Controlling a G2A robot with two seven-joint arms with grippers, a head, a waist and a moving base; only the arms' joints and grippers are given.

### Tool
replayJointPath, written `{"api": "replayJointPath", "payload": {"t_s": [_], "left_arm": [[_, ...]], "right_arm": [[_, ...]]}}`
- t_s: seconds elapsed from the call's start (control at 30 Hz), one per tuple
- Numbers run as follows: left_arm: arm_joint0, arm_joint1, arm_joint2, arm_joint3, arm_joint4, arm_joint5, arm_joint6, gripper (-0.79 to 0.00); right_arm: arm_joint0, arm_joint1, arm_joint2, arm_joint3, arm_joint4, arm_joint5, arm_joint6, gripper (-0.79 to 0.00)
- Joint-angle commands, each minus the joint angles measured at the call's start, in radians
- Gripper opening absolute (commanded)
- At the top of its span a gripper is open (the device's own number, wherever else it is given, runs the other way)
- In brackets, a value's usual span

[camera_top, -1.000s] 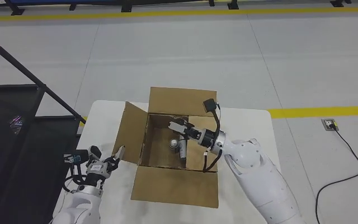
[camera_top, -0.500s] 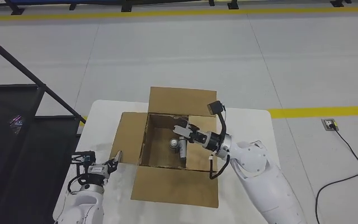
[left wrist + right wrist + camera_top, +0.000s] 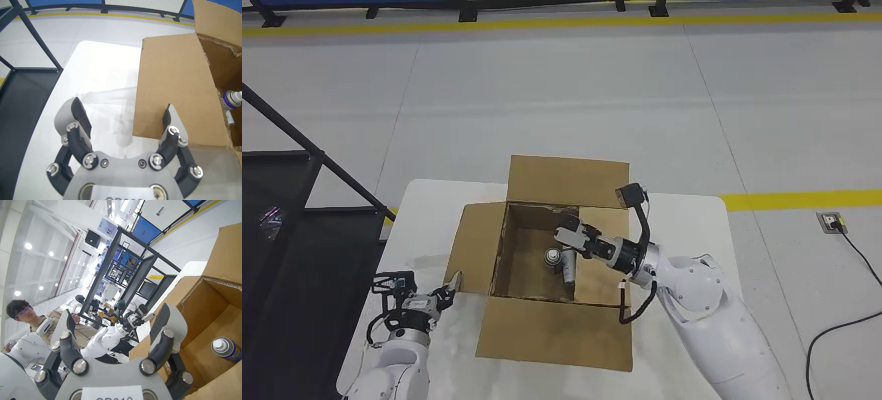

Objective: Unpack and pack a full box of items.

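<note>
Cardboard makes up the open box (image 3: 567, 182), which sits on the white desk (image 3: 432, 215). The top view shows three of its flaps folded outward and the right one folded inward. Inside, a spray can (image 3: 553, 259) stands upright on the box floor. A longer item (image 3: 569, 277) lies just beside the can, too small to identify.

The right gripper (image 3: 569, 236) hangs over the box opening, near the can. Its wrist view adds what the overhead angle cannot: the fingers (image 3: 166, 321) are spread wide with nothing between them, and the can's white cap (image 3: 217, 344) sits below.

The left gripper (image 3: 437, 290) is low over the desk outside the box, at the near corner of the left flap (image 3: 474, 248). Its wrist view shows its fingers wide apart and empty. One finger overlaps the flap's edge, though contact cannot be told. That view also catches the can's blue body past the flap.
</note>
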Motion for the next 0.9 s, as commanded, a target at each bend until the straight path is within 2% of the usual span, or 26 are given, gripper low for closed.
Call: {"api": "replayJointPath", "payload": {"t_s": [0.0,0.13,0.23,0.47,0.53,0.67,0.83,0.87], "left_arm": [[0.013,-0.001,-0.009,-0.029,-0.014,-0.005,0.028,0.000],[0.050,-0.001,-0.045,-0.130,-0.026,-0.021,0.056,0.000],[0.070,0.000,-0.079,-0.220,-0.044,-0.036,0.057,0.000],[0.107,0.001,-0.120,-0.449,-0.067,-0.085,0.027,0.000],[0.105,0.002,-0.096,-0.495,-0.067,-0.125,-0.019,0.000],[0.053,0.001,0.002,-0.495,-0.051,-0.168,-0.104,0.000],[-0.103,-0.015,0.200,-0.377,-0.084,-0.165,-0.240,0.000],[-0.124,-0.017,0.224,-0.357,-0.098,-0.165,-0.264,0.000]], "right_arm": [[0.000,0.001,0.002,-0.004,0.000,-0.002,-0.001,0.000],[-0.013,0.007,0.021,-0.029,-0.014,-0.007,-0.009,0.000],[-0.040,0.016,0.046,-0.077,-0.078,-0.006,-0.031,0.000],[-0.175,0.045,0.133,-0.243,-0.186,-0.023,-0.038,0.000],[-0.230,0.054,0.171,-0.290,-0.212,-0.032,-0.049,0.000],[-0.318,0.069,0.239,-0.343,-0.237,-0.072,-0.054,0.000],[-0.452,0.089,0.333,-0.408,-0.280,-0.136,-0.063,0.000],[-0.452,0.089,0.333,-0.408,-0.280,-0.136,-0.063,0.000]]}}
